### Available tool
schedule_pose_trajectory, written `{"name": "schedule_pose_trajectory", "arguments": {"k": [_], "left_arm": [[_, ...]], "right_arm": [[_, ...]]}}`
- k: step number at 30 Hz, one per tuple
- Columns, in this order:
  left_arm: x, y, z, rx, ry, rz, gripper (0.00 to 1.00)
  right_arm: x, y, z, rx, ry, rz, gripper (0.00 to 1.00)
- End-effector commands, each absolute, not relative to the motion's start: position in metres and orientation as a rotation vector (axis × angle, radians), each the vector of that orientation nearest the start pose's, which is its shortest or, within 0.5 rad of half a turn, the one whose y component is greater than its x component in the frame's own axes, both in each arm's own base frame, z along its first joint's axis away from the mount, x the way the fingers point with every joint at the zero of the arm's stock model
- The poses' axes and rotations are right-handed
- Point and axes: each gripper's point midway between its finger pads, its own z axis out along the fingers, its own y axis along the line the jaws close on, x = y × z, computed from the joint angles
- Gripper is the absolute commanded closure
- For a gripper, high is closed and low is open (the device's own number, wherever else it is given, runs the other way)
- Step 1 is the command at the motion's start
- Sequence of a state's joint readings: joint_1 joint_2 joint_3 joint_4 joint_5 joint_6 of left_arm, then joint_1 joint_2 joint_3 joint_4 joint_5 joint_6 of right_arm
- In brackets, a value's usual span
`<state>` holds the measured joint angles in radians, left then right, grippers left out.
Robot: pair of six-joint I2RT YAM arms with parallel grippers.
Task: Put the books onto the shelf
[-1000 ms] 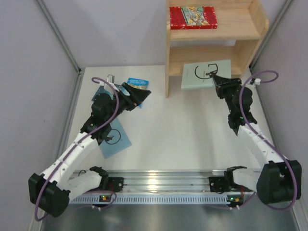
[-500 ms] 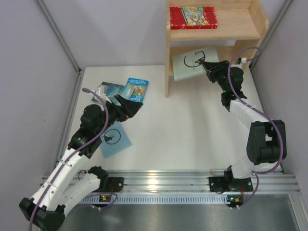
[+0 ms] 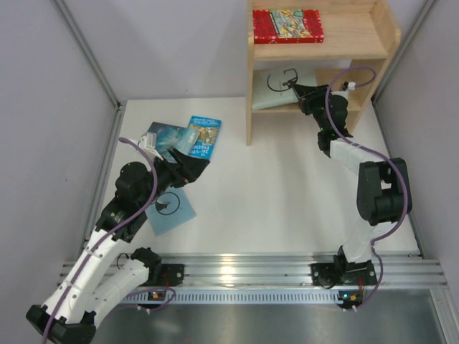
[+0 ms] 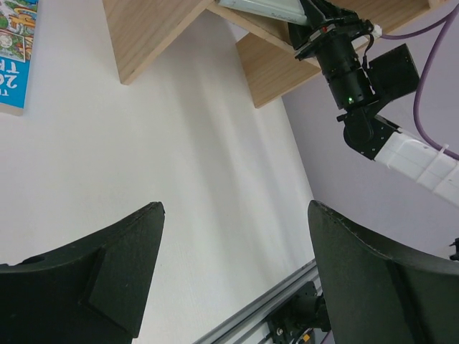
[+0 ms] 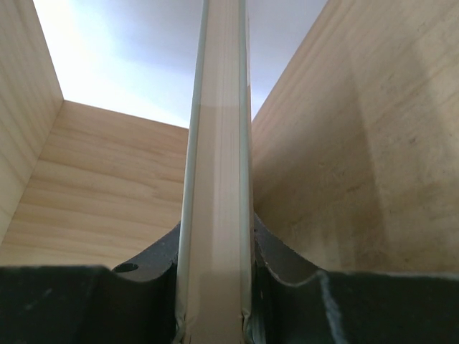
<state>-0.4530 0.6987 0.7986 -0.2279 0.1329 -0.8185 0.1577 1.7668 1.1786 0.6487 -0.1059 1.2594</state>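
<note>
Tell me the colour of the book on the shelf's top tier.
The book is red with a colourful picture; best in top external view.

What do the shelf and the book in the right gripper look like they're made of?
Shelf: light wood, apparently unpainted and matte; grain lines show on its panels. Pale book in the right gripper: paper, probably with a thin card cover; the wrist view shows a cream page edge between pale covers. Gloss cannot be judged.
</note>
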Motion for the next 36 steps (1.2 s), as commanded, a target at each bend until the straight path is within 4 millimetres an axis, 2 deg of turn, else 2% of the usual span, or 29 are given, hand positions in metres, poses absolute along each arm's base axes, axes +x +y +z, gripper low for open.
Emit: {"name": "schedule_pose_trajectory", "arguments": {"k": [1,8,11,12,15,17,19,20,22,23,24,27,31,36], "left_arm": [[0.238,-0.172,0.313,-0.200,1.780,-1.019,0.14],[0.234,-0.171,0.316,-0.192,1.777,-1.019,0.14],[0.234,-0.169,0.316,-0.200,1.776,-1.011,0.14],[0.233,-0.169,0.317,-0.198,1.774,-1.016,0.14],[0.233,-0.169,0.318,-0.203,1.769,-1.020,0.14],[0.233,-0.169,0.318,-0.206,1.768,-1.023,0.14],[0.232,-0.170,0.318,-0.204,1.768,-1.031,0.14],[0.232,-0.170,0.318,-0.207,1.770,-1.033,0.14],[0.231,-0.171,0.319,-0.210,1.768,-1.040,0.14],[0.231,-0.171,0.319,-0.211,1.768,-1.042,0.14],[0.231,-0.171,0.318,-0.216,1.769,-1.046,0.14],[0.228,-0.170,0.317,-0.223,1.767,-1.059,0.14],[0.223,-0.169,0.318,-0.224,1.757,-1.073,0.14],[0.218,-0.167,0.321,-0.222,1.748,-1.078,0.14]], "right_arm": [[0.533,0.155,0.381,0.625,1.189,1.292,1.00],[0.550,0.165,0.362,0.644,1.264,1.294,1.00],[0.556,0.171,0.353,0.646,1.311,1.303,0.84],[0.557,0.171,0.351,0.652,1.324,1.296,0.70],[0.558,0.166,0.345,0.693,1.371,1.254,0.47],[0.558,0.163,0.339,0.737,1.410,1.241,0.42],[0.558,0.162,0.346,0.746,1.421,1.243,0.38],[0.558,0.162,0.336,0.779,1.471,1.221,0.36],[0.556,0.157,0.347,0.767,1.483,1.182,0.33],[0.556,0.154,0.339,0.797,1.518,1.145,0.32],[0.553,0.152,0.344,0.794,1.514,1.134,0.25],[0.548,0.145,0.340,0.793,1.545,1.066,0.18],[0.544,0.137,0.331,0.800,1.579,0.974,0.12],[0.539,0.124,0.339,0.765,1.570,0.872,0.04]]}}
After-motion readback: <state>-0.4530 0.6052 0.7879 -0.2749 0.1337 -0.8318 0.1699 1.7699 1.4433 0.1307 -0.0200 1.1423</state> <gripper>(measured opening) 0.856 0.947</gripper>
